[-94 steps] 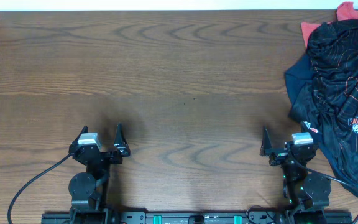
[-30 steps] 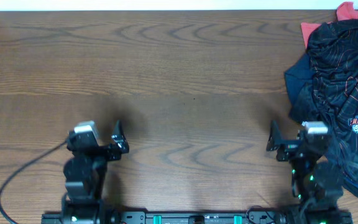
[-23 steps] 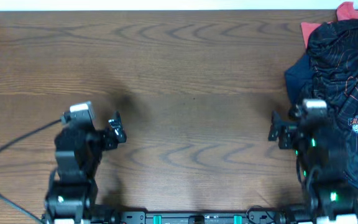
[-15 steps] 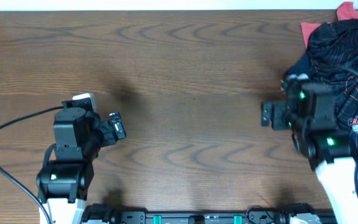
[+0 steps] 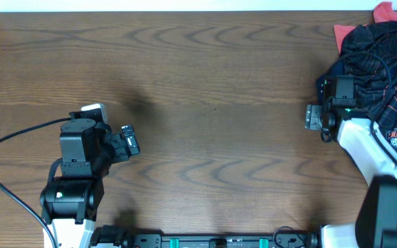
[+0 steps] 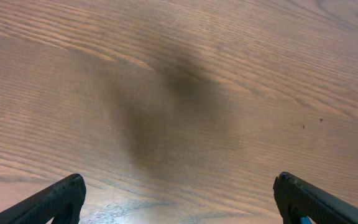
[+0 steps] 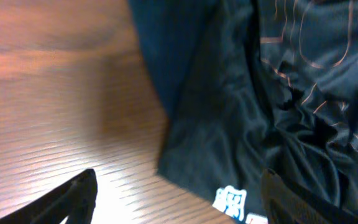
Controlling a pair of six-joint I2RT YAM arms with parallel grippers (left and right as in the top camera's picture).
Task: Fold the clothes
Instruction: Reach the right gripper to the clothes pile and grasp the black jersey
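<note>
The black T-shirt (image 5: 381,65) with thin orange contour lines lies crumpled at the table's far right, partly past the frame edge. Its left edge and a small white chest logo show in the right wrist view (image 7: 247,106). My right gripper (image 5: 316,116) is open and empty, hovering at the shirt's left edge; its fingertips (image 7: 179,202) straddle the hem and bare wood. My left gripper (image 5: 128,141) is open and empty over bare wood at the left, far from the shirt; only wood shows between its fingers (image 6: 179,199).
A red cloth (image 5: 353,31) peeks out from under the shirt at the back right corner. The brown wooden table (image 5: 212,83) stretches between the two arms. A black cable (image 5: 5,145) loops from the left arm.
Both arms rose from their rest poses at the front edge. The right gripper travelled forward and right to the shirt's left edge. The left arm shifted slightly forward.
</note>
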